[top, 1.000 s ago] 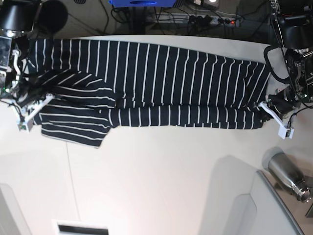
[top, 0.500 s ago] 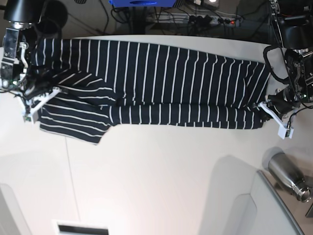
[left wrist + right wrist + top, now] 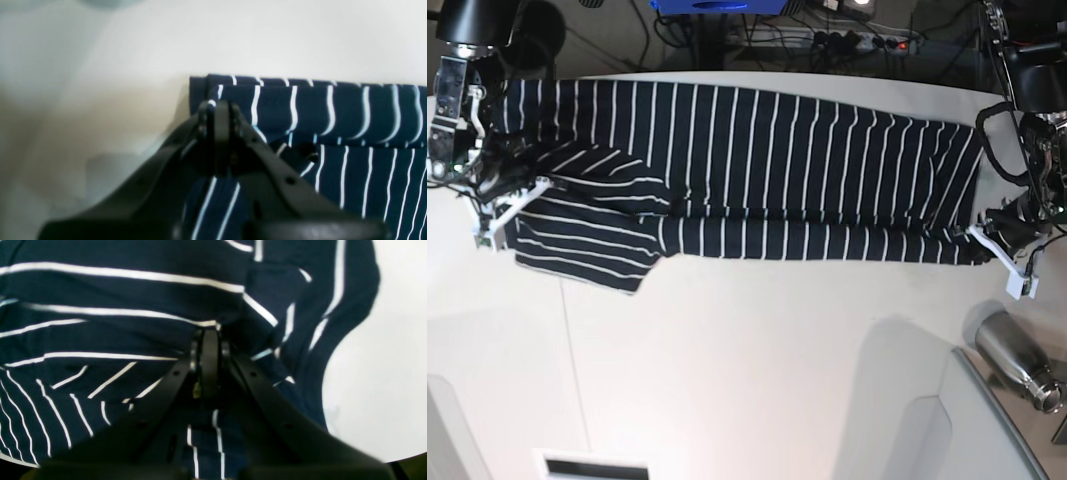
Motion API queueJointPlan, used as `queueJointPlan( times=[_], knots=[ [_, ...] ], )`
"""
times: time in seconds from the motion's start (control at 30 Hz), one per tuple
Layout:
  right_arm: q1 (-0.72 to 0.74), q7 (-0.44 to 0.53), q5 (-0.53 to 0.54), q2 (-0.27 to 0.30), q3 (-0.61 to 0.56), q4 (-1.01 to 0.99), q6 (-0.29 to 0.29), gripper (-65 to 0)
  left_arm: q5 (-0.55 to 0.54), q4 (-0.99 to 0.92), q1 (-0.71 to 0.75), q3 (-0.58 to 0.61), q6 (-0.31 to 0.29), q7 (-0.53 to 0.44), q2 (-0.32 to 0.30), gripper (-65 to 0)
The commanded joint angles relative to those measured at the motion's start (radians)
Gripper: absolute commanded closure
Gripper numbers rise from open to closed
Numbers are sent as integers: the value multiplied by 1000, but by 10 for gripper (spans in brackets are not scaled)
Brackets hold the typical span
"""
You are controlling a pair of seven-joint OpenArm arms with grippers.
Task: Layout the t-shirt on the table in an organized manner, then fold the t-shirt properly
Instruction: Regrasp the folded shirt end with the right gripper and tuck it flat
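While clamped, both end effectors on t-shirt point(image 3: 757, 165).

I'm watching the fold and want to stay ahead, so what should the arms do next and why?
Probably let go with the right gripper and take a new grip on the t-shirt. Both the left gripper and right gripper are shut on fabric, and a narrow strip is already doubled over along the near side of the table.
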Motion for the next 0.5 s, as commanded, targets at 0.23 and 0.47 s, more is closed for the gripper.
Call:
queueJointPlan(
  times=[0.23,0.47],
  knots=[
    [19,-80,3,4,10,85,-2,-369,-13,16,10,-2,-2,-16,-1,0],
    [81,-88,1,-30,103,272,-9,-366,-13,16,15,-2,-4,-16,-1,0]
  ],
)
